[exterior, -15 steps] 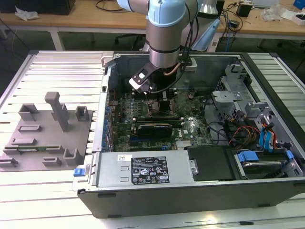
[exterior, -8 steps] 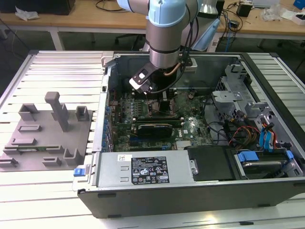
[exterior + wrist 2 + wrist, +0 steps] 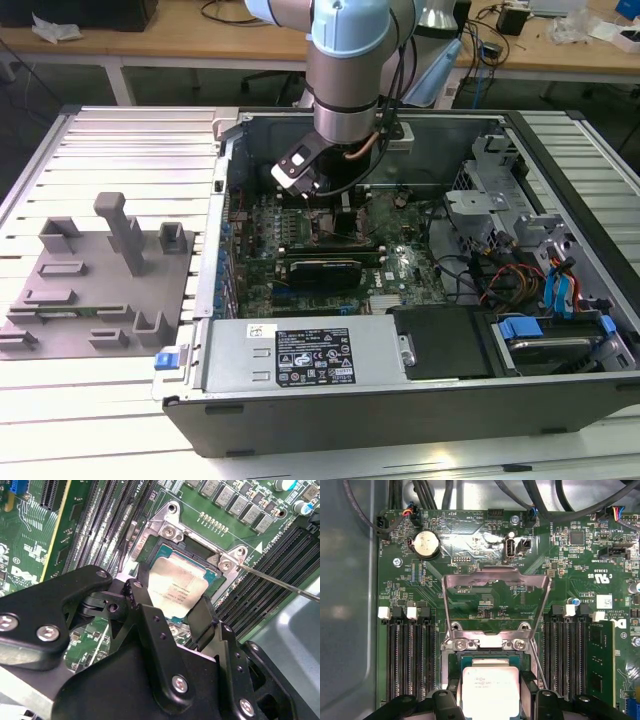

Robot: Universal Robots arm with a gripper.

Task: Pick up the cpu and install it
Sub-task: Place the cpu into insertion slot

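Silvery metal tops the cpu, a small square chip lying flat over the socket on the green circuit board; whether it is fully seated cannot be told. The gripper is closed onto it: its black fingers stand only as far apart as the chip is wide, one against each of two opposite edges, in both wrist views. The socket's metal cover plate is swung up and open just behind the chip, and a thin wire lever sticks out beside it. Dark memory slots run along both sides. In the exterior view the arm reaches down into the open computer case, with a grey moulded tray well apart at the exterior view's left.
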